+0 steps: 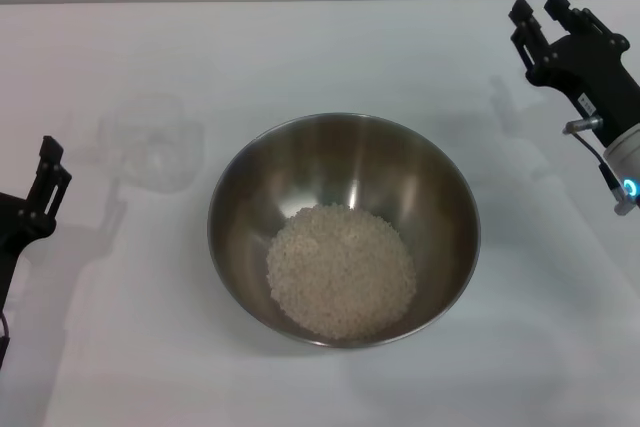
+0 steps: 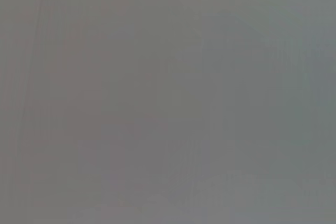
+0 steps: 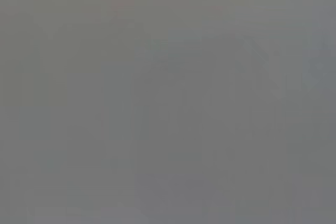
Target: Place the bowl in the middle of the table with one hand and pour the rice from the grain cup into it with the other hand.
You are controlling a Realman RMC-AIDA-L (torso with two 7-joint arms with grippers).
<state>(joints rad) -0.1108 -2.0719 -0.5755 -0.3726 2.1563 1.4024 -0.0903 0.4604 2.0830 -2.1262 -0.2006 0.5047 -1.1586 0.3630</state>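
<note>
In the head view you see the bowl (image 1: 343,230) sitting at the centre of the frame on the white counter (image 1: 520,347), with the rice (image 1: 341,269) heaped in its bottom, slightly toward the lower part of the basin; judged from this, both the placing and the pour look done. The grain cup (image 1: 152,144) stands upright at the upper left of the frame, well apart from the bowl, faint against the white surface and apparently empty. Your left end effector (image 1: 50,174) hangs at the left edge, below and to the left of the cup, touching nothing; you cannot tell from here whether its fingers are spread or together. Your right end effector (image 1: 540,15) sits at the upper right corner, its fingers parted with a visible gap and nothing between them. If you handle the bowl again, expect stiff, smooth steel that is slippery and now heavier with grain; take it by the thin rim and keep it level so it does not tip. The cup is probably light, stiff plastic that slides easily, so take it by its side handle or across its wall. The left wrist view shows you only a flat grey field, nothing to read. The right wrist view is the same blank grey.
</note>
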